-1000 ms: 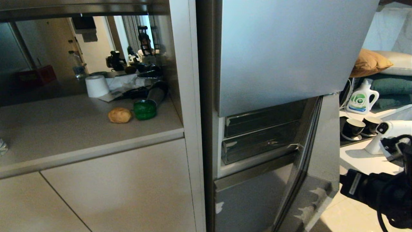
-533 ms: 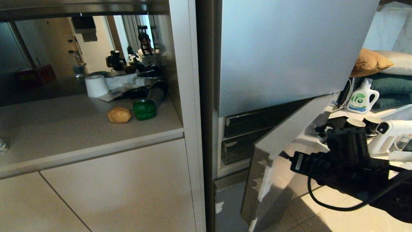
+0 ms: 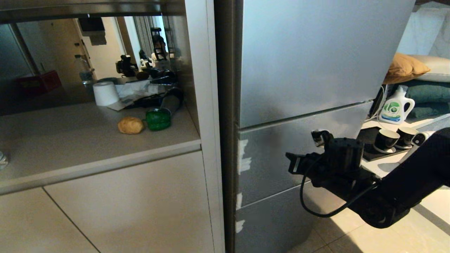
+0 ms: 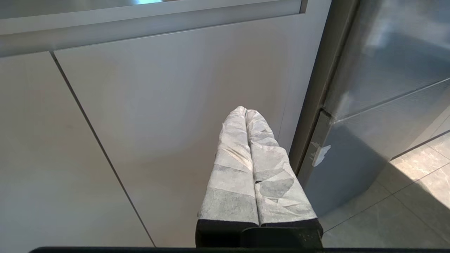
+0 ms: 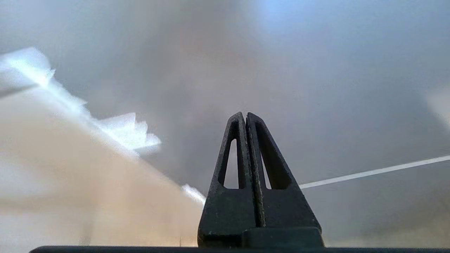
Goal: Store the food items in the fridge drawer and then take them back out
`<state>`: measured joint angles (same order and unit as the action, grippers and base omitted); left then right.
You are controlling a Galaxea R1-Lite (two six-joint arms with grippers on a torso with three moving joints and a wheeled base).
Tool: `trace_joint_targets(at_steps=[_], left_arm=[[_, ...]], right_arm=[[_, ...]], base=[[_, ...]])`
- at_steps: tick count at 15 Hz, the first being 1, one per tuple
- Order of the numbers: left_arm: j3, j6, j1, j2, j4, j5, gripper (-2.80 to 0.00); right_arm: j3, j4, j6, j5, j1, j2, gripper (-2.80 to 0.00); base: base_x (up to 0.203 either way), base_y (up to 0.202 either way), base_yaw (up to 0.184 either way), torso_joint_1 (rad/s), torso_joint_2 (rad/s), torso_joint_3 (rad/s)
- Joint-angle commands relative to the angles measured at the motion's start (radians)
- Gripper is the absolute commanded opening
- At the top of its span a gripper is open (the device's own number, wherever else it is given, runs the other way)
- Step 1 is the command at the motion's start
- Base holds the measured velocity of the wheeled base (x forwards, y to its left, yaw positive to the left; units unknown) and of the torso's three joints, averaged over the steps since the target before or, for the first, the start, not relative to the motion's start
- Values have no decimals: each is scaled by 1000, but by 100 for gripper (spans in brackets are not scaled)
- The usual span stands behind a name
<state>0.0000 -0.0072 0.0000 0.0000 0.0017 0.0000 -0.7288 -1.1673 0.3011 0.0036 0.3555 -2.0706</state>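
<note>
Swinging shut since a moment ago, the fridge drawer [image 3: 302,154] now sits flush, right gripper [image 5: 245,117] pressed together.

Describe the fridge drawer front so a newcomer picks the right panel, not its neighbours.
Start at the silver fridge right of the beige counter. Under the tall upper door sit two shorter panels; the fridge drawer is the upper of those, now flush shut, with the right gripper before it. It alone carries white tape strips stacked on its left edge; the lowest panel has only small scraps.
</note>
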Motion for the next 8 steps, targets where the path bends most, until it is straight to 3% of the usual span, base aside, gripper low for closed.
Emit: trace_joint_targets(at_steps=[1,5,8], left_arm=[[0,0,0,0,0,0,-280],[0,0,0,0,0,0,-280],[0,0,0,0,0,0,-280]], right_arm=[[22,-37,2,2,0,-23,-280],[132,-41,11,5,1,114,-280],[293,25,7,14,1,360,-280]], base=[[0,0,0,0,0,0],[0,0,0,0,0,0],[0,0,0,0,0,0]])
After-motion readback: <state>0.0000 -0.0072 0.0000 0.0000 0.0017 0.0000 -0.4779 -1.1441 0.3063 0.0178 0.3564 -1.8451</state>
